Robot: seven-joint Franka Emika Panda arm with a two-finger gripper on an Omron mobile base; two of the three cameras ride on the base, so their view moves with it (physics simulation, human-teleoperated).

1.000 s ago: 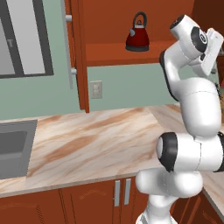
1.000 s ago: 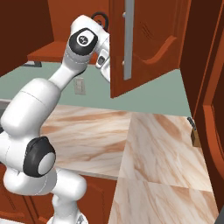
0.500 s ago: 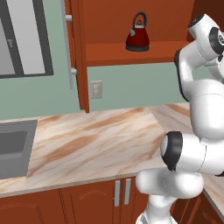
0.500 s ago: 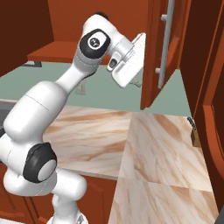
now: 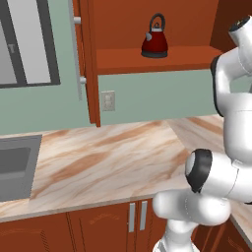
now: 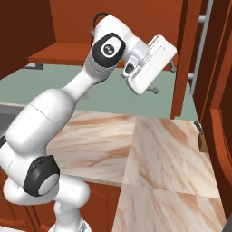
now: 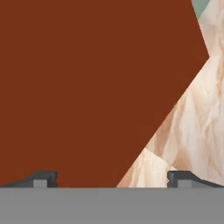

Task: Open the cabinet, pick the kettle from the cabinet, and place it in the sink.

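On the open cabinet (image 5: pixel 147 59) shelf the kettle (image 5: pixel 155 43) unmoved, gripper (image 7: pixel 111 178) swung farther right, jaws wide, empty.

Dark red kettle (image 5: pixel 155 43), marbled tan countertop (image 5: pixel 113 157)

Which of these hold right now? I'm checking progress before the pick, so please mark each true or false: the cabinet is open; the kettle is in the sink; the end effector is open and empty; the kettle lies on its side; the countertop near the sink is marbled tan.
1. The cabinet is open: true.
2. The kettle is in the sink: false, it stands on the cabinet shelf.
3. The end effector is open and empty: true.
4. The kettle lies on its side: false, it stands upright, handle on top.
5. The countertop is marbled tan: true.
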